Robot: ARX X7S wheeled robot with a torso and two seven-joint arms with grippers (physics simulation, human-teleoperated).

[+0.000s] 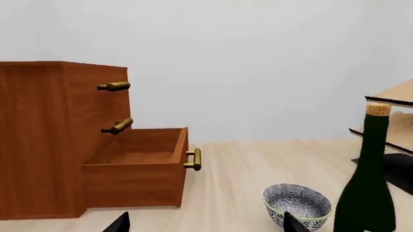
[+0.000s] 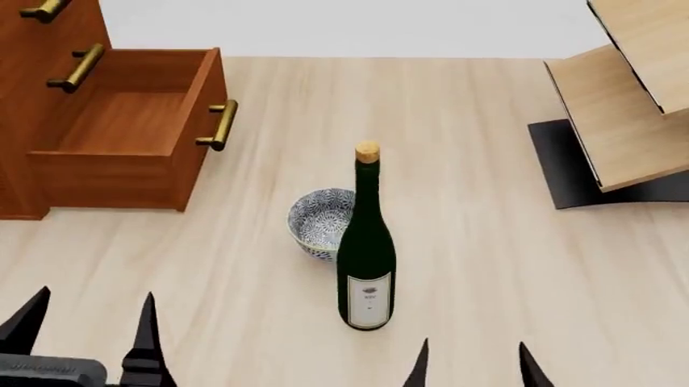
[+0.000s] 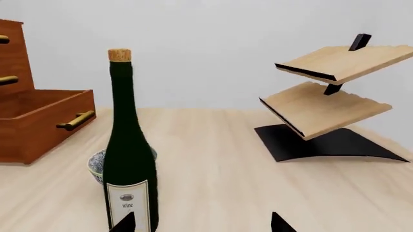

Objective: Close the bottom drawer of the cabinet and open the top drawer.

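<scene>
The bottom drawer (image 2: 129,137) of the cabinet (image 1: 45,140) stands pulled out — my left claw (image 2: 92,322) and right claw (image 2: 472,363) hover apart, empty.

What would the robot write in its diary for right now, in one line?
bottom drawer: open, empty | top drawer: shut | left gripper: open, holding nothing | right gripper: open, holding nothing

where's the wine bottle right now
In the head view the wine bottle stands upright mid-table, just right of the patterned bowl, between the cabinet at left and the wooden rack at right.
</scene>
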